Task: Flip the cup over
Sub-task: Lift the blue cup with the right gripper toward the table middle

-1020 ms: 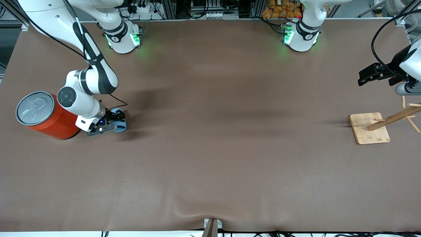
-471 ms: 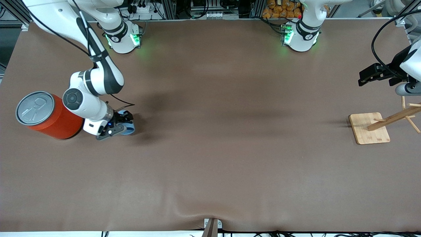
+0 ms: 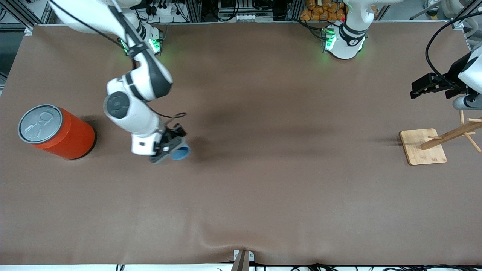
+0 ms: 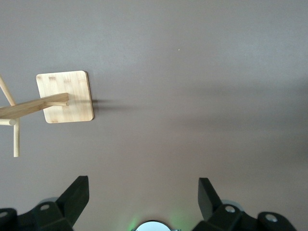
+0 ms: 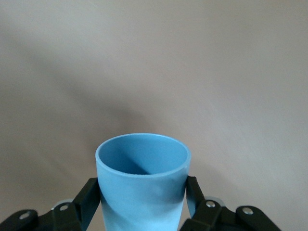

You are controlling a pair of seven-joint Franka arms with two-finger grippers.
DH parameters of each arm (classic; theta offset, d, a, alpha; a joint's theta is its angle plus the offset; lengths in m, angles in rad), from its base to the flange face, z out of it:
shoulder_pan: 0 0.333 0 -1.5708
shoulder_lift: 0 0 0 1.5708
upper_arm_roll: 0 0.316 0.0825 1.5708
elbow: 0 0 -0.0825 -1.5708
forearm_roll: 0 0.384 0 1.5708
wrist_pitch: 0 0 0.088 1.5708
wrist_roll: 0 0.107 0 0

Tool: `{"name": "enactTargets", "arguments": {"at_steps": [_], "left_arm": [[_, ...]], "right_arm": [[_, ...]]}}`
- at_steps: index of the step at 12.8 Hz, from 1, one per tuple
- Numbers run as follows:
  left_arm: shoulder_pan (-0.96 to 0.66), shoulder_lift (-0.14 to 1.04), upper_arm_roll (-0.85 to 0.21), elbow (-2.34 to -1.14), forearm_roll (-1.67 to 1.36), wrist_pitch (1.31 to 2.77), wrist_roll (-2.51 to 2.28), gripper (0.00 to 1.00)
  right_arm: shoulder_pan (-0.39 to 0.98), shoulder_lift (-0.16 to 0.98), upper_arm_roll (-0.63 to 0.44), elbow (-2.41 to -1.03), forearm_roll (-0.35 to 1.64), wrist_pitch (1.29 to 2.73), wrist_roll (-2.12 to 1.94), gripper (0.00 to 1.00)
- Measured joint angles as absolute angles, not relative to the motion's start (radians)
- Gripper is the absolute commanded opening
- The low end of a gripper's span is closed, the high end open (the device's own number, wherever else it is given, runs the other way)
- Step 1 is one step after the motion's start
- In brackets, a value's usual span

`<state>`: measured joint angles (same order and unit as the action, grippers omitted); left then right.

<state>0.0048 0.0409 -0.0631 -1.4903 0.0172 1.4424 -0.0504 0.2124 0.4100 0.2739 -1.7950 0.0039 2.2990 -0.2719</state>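
Since a moment ago, the right gripper (image 3: 174, 146) has carried the cup (image 3: 180, 152) away from the orange can (image 3: 56, 131). Its fingers pinch the light-blue cup's sides over the table (image 3: 263, 188). Over by the wooden rack (image 3: 433, 145), the left gripper (image 3: 421, 88) waits spread wide

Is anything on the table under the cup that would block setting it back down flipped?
Nothing visible does. The right claw is shut on the cup over bare table; the orange can stands well aside, toward the right arm's end.
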Motion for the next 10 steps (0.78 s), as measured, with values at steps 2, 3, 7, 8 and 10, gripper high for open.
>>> {"name": "enactTargets", "arguments": {"at_steps": [2,3,7,8,10], "left_arm": [[0.005,0.046,-0.062,-1.49,0.017,1.442,-0.05,1.0],[0.006,0.052,-0.06,-1.491,0.017,1.442,-0.05,1.0],[0.006,0.073,-0.058,-1.491,0.015,1.446,-0.05,1.0],[0.006,0.073,-0.058,-1.49,0.013,1.446,-0.05,1.0],[0.006,0.074,-0.058,-1.49,-0.001,1.446,-0.05,1.0]], "right_arm": [[0.299,0.483,0.275,-1.671,-0.1,2.275,-0.274,0.0],[0.342,0.522,0.275,-1.617,-0.156,2.265,-0.275,0.0],[0.492,0.646,0.274,-1.471,-0.241,2.24,-0.377,0.0],[0.519,0.671,0.273,-1.437,-0.245,2.239,-0.427,0.0],[0.576,0.707,0.269,-1.39,-0.269,2.227,-0.465,0.0]]}}
